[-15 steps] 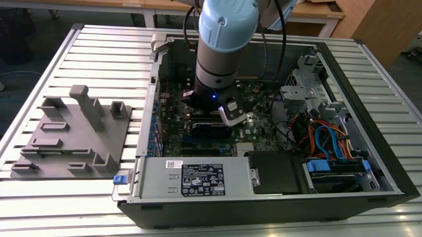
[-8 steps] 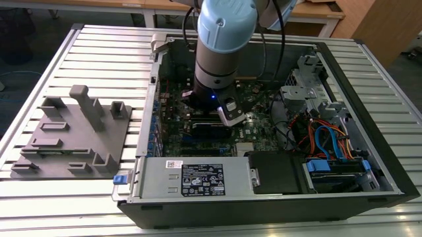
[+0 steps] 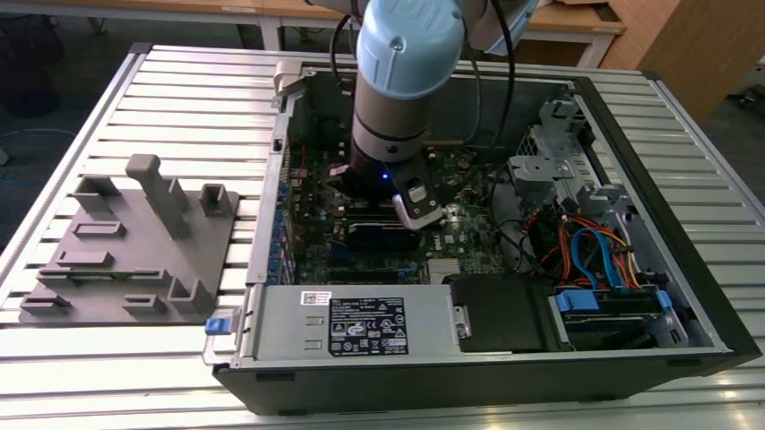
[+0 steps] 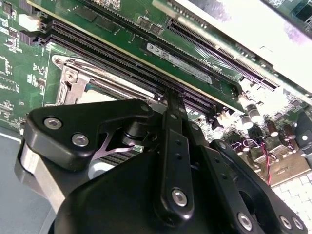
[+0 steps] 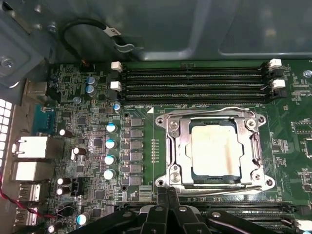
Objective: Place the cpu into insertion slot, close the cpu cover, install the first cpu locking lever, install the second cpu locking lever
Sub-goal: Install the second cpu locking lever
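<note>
Cpu [image 5: 215,149] already seated in the insertion slot [image 5: 174,151], cpu cover [image 5: 253,146] down around it. End effector [image 5: 168,195] pinched shut, empty, at the slot's edge. Risk: slipping off a thin lever, gouging the circuit board [image 5: 141,126].

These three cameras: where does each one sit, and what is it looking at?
Exterior view: off the arm, looking down on the opened black computer case; the blue-capped arm reaches inside.
First wrist view: on the arm, facing the green circuit board and silvery square cpu cover; black tool at the edge.
Second wrist view: on the arm, close behind the tool.
Both wrist views share the cover.
</note>
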